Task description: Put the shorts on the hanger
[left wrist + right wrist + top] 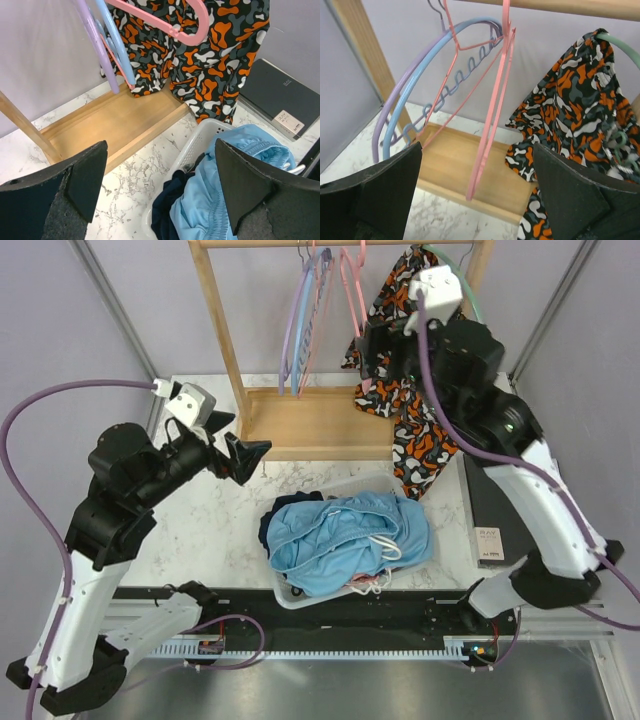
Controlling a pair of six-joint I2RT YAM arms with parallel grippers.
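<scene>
Shorts (345, 540): light sky-blue, soft, crumpled in a heap, white drawstring (385, 548) looped on its right side. They lie on top in the white basket (288, 596), centre-near on the table, over dark navy clothing (266, 528).

Hanger (492, 130): thin pink plastic, hooked on the rail of the wooden rack (300, 425), far centre, nothing on it.

Left gripper (240, 445): jaws wide apart, nothing betw. them, hovering left of basket. Right gripper (385, 340): jaws wide apart too, empty, up at the rack, facing the pink hanger, patterned garment (415, 430) just to its right.

Writing: flat dark box (490, 520) at right edge has a white label, print too small to read.

Count: 1 shorts, 1 basket, 5 hangers: lilac (395, 105), blue (427, 65), pink wire one (451, 45), pink plastic, mint-green (620, 45) carrying the orange-black-white garment.
</scene>
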